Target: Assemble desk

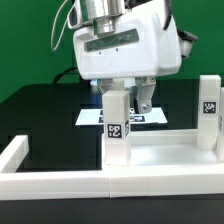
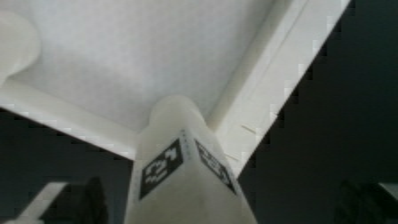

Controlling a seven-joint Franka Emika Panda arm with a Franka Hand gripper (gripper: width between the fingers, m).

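Note:
The white tabletop panel (image 1: 165,152) lies flat with its raised rim up; in the wrist view (image 2: 143,50) one of its corners shows. A white square leg (image 1: 116,125) with a black-and-white tag stands upright at the panel's corner nearest the exterior view's left. In the wrist view this leg (image 2: 182,160) runs down to that corner. My gripper (image 1: 126,100) straddles the leg's top, jaws open, with dark gaps between each finger (image 2: 63,205) and the leg. A second tagged leg (image 1: 208,110) stands upright at the exterior view's right.
The long low white border wall (image 1: 40,172) runs along the front and bends back at the exterior view's left. The marker board (image 1: 92,116) lies flat behind the leg. The table (image 1: 40,110) is black.

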